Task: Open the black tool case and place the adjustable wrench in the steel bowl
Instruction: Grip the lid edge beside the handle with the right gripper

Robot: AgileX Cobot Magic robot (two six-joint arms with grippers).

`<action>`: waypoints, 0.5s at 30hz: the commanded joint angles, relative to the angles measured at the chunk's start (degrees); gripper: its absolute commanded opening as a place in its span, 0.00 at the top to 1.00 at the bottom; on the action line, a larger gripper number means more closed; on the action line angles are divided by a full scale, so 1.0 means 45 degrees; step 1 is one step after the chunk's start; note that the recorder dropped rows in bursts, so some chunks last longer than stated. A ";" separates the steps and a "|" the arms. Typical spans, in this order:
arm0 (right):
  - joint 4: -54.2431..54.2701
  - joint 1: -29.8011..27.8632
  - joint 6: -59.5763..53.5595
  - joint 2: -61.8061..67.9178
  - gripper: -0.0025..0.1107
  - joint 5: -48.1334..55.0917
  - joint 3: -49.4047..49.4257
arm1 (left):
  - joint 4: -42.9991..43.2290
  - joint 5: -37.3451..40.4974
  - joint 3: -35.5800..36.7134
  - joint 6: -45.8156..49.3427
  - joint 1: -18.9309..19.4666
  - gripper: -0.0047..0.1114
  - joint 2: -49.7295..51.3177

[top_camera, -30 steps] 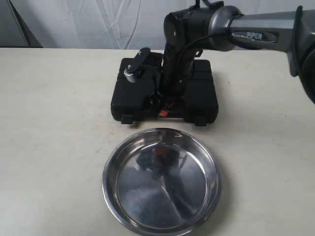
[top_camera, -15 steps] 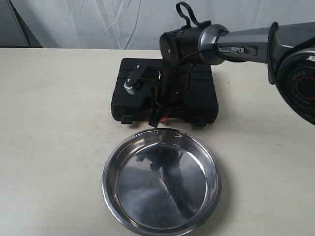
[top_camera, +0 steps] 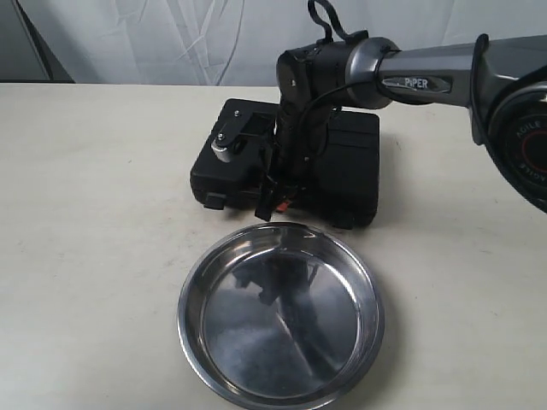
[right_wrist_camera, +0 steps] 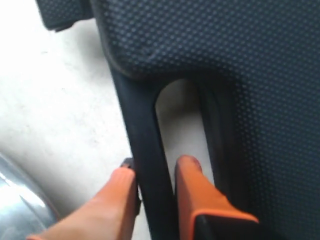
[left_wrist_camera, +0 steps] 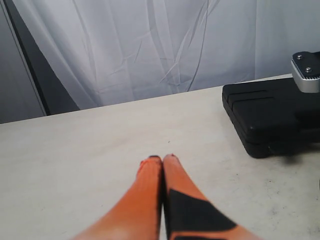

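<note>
Step in hand: judged as positioning the closed case by its handle before the latches are worked.
Black tool case (top_camera: 346,175): lid down, lying on the table (top_camera: 94,213) at a slight skew, with its front edge near the bowl.
Right gripper (right_wrist_camera: 156,169): closed on the carry handle (right_wrist_camera: 145,145), with one orange finger inside the handle opening and one outside.
Left gripper (left_wrist_camera: 162,159): fingers pressed together and holding nothing, over bare table and apart from the case.
Adjustable wrench: not visible; presumably inside the closed case.
Steel bowl (top_camera: 184,325): in front of the case, empty, rim just short of the case front.
Front latch (top_camera: 214,202): looks fastened; the second cannot be judged.
Procedure: keep the pull low and level so that the case slides rather than tips.
Caution: stop before the case touches the bowl rim, and leave both latches reachable.
Next requirement: release the handle, then free each latch before lifting the lid.
</note>
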 commanded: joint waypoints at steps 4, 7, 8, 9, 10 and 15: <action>0.0800 -0.0050 0.0278 -0.0436 0.97 0.0600 -0.0040 | -0.0041 -0.0078 -0.0026 -0.0008 -0.0054 0.96 0.0045; 0.0823 -0.0050 0.0278 -0.0436 0.97 0.0757 -0.0040 | -0.0041 -0.0078 -0.0026 -0.0008 -0.0054 0.96 0.0045; 0.0823 -0.0050 0.0278 -0.0458 0.97 0.0793 -0.0040 | -0.0041 -0.0078 -0.0026 -0.0008 -0.0054 0.96 0.0045; 0.0823 -0.0050 0.0278 -0.0454 0.98 0.0821 -0.0040 | -0.0041 -0.0078 -0.0026 -0.0008 -0.0054 0.96 0.0045; 0.0823 -0.0050 0.0278 -0.0483 0.98 0.0821 -0.0040 | -0.0041 -0.0078 -0.0026 -0.0008 -0.0054 0.96 0.0045; 0.0794 -0.0050 0.0278 -0.0729 0.98 0.0802 -0.0040 | -0.0041 -0.0078 -0.0026 -0.0008 -0.0054 0.96 0.0045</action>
